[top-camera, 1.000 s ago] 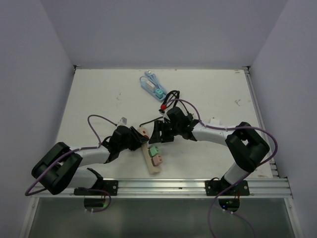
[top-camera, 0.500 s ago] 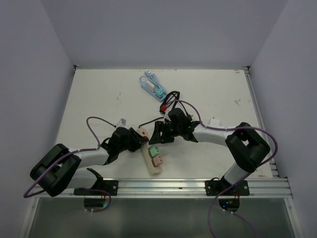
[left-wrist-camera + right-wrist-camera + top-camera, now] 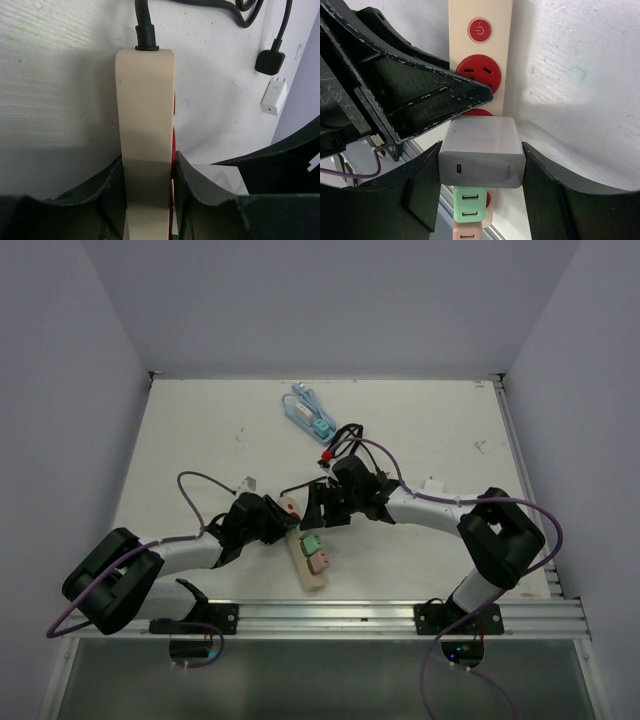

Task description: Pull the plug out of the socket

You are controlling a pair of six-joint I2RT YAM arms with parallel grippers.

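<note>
A cream power strip (image 3: 306, 558) with red sockets lies near the table's front. My left gripper (image 3: 281, 521) is shut across the strip's cable end; in the left wrist view (image 3: 147, 175) both fingers press the strip's (image 3: 145, 110) sides. My right gripper (image 3: 318, 512) is shut on a grey-white charger plug (image 3: 482, 159), one finger on each side, right over the strip (image 3: 481, 50). Its prongs are hidden. A green plug (image 3: 470, 205) and a pink plug (image 3: 467, 234) sit further along the strip. The left gripper's fingers (image 3: 420, 107) cross just beside the charger.
The strip's black cable (image 3: 142, 25) runs to a loose coil (image 3: 345, 435). A blue cable with a teal adapter (image 3: 310, 415) lies at the back. A small white adapter (image 3: 436, 484) lies to the right. A metal rail (image 3: 400, 615) borders the near edge.
My right gripper has stayed where it was. Both grips are unchanged, and the strip has stayed in place.
</note>
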